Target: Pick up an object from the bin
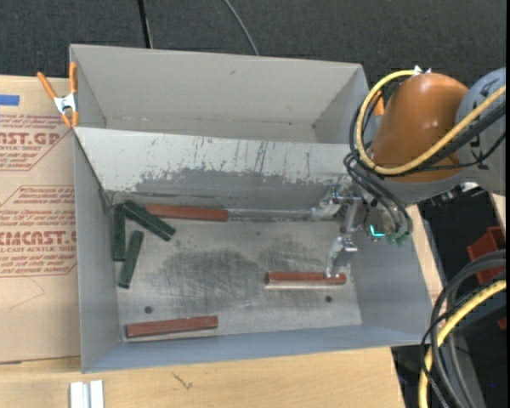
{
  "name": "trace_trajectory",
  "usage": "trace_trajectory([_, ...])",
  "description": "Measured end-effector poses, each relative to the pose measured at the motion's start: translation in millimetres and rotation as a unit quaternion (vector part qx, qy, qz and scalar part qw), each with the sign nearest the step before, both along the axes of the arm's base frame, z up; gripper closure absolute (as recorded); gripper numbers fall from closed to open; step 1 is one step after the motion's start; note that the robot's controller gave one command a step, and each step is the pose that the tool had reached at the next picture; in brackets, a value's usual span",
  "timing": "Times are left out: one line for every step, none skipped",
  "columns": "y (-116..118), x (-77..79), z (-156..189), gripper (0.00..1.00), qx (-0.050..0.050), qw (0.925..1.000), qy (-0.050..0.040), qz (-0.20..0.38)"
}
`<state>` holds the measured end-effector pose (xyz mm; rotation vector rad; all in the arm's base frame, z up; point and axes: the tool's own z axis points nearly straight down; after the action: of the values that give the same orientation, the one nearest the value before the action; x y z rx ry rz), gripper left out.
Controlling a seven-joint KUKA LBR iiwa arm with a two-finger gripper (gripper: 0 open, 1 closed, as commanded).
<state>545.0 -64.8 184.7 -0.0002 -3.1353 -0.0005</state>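
My gripper (340, 260) hangs over the right part of the bin floor, fingers pointing down. Its lower fingertip sits at the right end of a flat reddish-brown stick (304, 279) that lies crosswise on the floor. The fingers look slightly apart, with nothing seen between them. A second reddish-brown stick (185, 213) lies along the foot of the back wall, to the left of the gripper.
A third reddish-brown stick (171, 326) lies near the front wall at the left. Three dark green sticks (133, 236) lie bunched at the left wall. The arm with its orange cover and cables stands over the bin's right rim.
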Motion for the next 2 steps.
trace_trajectory([0,1.8,4,0.0,0.0,1.0,-0.0039,0.0])
trace_trajectory([-15,-18.4,-110,1.0,0.0,0.9986,-0.0055,0.054])
